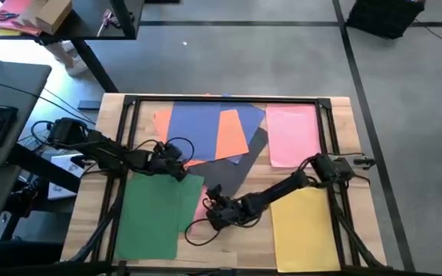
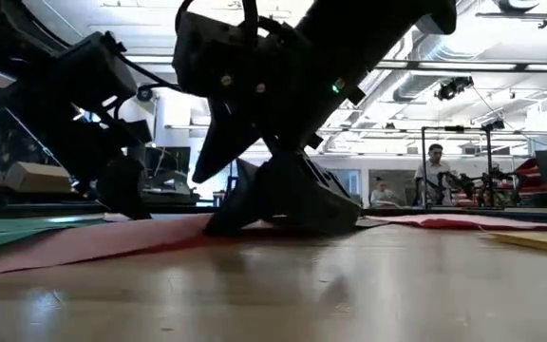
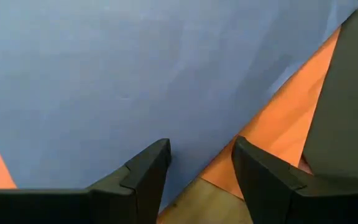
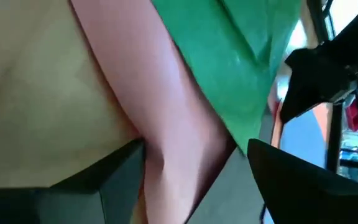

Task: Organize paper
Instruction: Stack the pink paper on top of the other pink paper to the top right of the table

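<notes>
— Where did the paper lie?

— Spread over the wooden table (image 1: 344,153). The green sheets (image 1: 156,218) sat at the near left, the yellow sheet (image 1: 305,230) at the near right, and a pink sheet (image 1: 291,136) at the far right. A blue sheet (image 1: 194,129) and an orange sheet (image 1: 231,134) overlapped at the far middle, with a dark grey sheet (image 1: 240,170) just nearer than them.

— And the right gripper (image 1: 215,213)?

— It was down at the near middle, over another pink sheet (image 4: 166,124) that poked out from under the right edge of the green pile. Its fingers (image 4: 104,180) stood apart, one on either side of that pink strip; whether they touched it was unclear.

— The left gripper (image 1: 176,170)?

— Just beyond the far right corner of the green pile, at the near edge of the blue sheet. Its wrist view showed the fingers (image 3: 145,174) parted with nothing between them, over the blue paper's edge with orange and bare wood beside it.
</notes>
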{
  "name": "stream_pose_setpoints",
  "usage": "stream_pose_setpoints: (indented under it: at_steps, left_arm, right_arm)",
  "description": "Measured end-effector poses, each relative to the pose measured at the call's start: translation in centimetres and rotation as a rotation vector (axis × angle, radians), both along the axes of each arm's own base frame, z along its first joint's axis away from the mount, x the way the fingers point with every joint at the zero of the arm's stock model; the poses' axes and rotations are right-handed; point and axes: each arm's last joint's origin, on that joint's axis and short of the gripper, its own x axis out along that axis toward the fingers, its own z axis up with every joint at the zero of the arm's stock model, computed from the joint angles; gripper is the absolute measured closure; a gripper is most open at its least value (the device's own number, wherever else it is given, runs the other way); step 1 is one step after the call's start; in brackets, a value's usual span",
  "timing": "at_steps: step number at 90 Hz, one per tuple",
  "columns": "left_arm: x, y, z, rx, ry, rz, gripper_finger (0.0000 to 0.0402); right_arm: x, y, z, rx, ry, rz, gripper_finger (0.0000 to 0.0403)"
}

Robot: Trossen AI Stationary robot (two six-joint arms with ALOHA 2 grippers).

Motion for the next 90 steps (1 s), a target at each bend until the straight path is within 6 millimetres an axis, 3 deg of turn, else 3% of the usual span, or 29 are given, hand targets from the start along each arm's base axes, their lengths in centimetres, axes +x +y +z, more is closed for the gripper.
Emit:
stream_pose_setpoints:
  at_steps: [20,39,58,68,84,90]
  left_arm:
    - [0.0,0.0,0.0,-0.006,-0.003,-0.006,0.0234]
    - [0.0,0.0,0.0,-0.007,-0.004,-0.008,0.0234]
    - [0.0,0.0,0.0,-0.004,-0.003,-0.013,0.0234]
    - [0.1,0.0,0.0,-0.004,-0.007,-0.017,0.0234]
    - [0.3,-0.1,0.0,-0.007,-0.022,-0.032,0.0234]
    - [0.4,-0.1,0.1,-0.007,-0.03,-0.04,0.0234]
  right_arm:
    - [1.3,-1.2,1.2,-0.062,-0.062,-0.021,0.0135]
    - [2.0,-0.8,3.0,-0.032,-0.039,0.04,0.0135]
    - [1.9,-1.3,2.6,0.054,0.019,0.069,0.0147]
    - [1.8,-1.3,2.4,0.074,0.042,0.069,0.02]
    - [1.9,-1.3,2.4,0.152,0.038,0.069,0.0361]
    - [1.9,-1.3,2.3,0.228,0.053,0.082,0.039]
